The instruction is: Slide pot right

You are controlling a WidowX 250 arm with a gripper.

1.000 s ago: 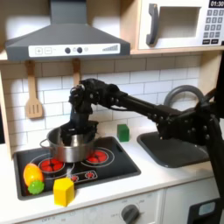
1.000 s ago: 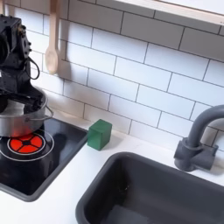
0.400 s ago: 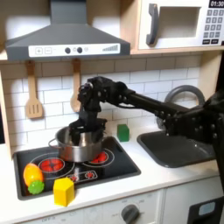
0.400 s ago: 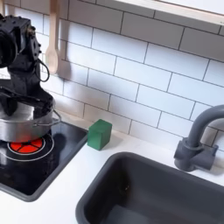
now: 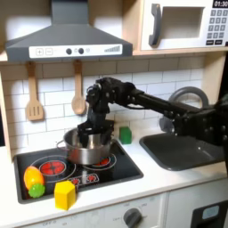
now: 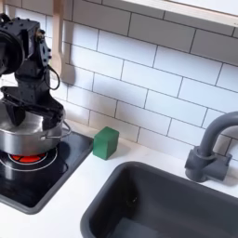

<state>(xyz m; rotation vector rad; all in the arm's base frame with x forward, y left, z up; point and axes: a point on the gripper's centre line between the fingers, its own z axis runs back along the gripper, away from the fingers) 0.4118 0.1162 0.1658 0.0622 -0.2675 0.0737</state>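
The claw (image 5: pixel 93 132) reached down into the pot (image 5: pixel 89 147) at the centre left of the first exterior view, its fingers wide open, though the pictures were too soft to settle whether they pressed against the steel. In the second exterior view the claw (image 6: pixel 28 104) stood at the left edge of the frame, low over the pot (image 6: pixel 28 139), which sat on the black stove (image 6: pixel 56 172) partly covering a red burner (image 6: pixel 28 158). The pot rested near the middle of the stove (image 5: pixel 125 165) in the first exterior view, so the slide looked partly made. To do it well, the arm should probably hold its height steady and keep the pot's base flat on the glass, since any lift would tip the shallow pot off the fingers. The push ought to stay slow and straight toward the frame's right, stopping short of the stove's edge and the green block (image 5: pixel 126 134) standing just beyond it by the tiled wall (image 6: pixel 149 84), near the sink (image 6: pixel 158 200).
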